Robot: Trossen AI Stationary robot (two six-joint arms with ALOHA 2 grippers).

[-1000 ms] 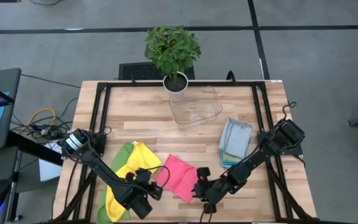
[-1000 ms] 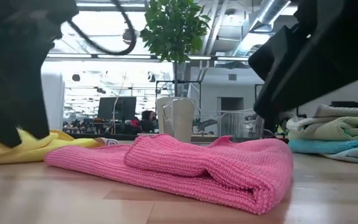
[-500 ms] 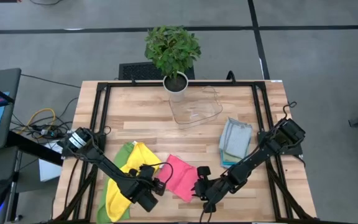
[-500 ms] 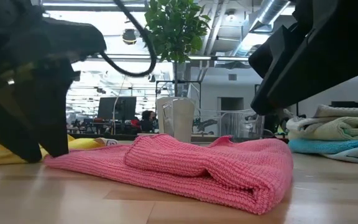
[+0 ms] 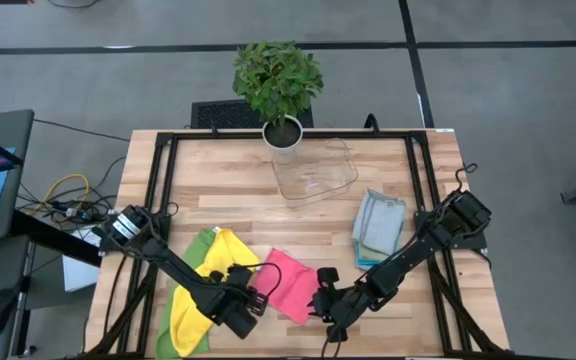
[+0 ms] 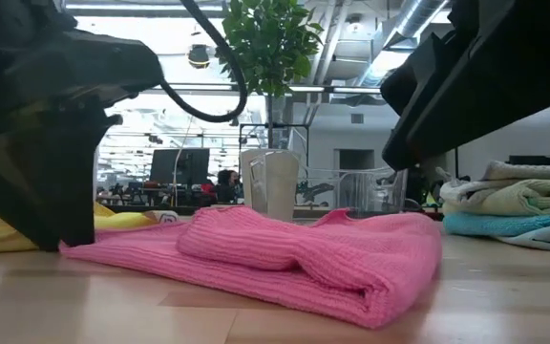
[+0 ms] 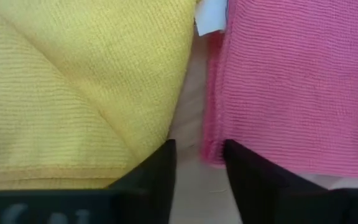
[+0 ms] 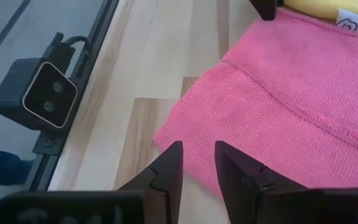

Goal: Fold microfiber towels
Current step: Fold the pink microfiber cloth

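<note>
Two grippers are down at the near edge of your table [image 5: 218, 170], and both sit at the pink towel [image 5: 286, 283]. Do you want their positions?

Yes. Where is each one?

Your left gripper [image 5: 253, 300] is at the towel's left corner, just beside the yellow towel [image 5: 223, 255], which lies on a green towel [image 5: 176, 322]. Your right gripper [image 5: 320, 297] is at the opposite, right edge of the pink one.

Are they holding it?

I cannot tell for either. In both wrist views, the pink edge runs right at the tool's tip, but a clamp on it does not show.

How does the pink towel lie?

It lies flat on the wood, already doubled over. From the low view you see a rounded fold across its top and a thick folded edge on the right.

Anything else on the table?

There is a stack of folded towels [image 5: 378, 228] in light grey and teal to the right, well apart from the pink one. A clear plastic tray [image 5: 316, 178] and a potted plant [image 5: 278, 80] stand at the far edge.
</note>
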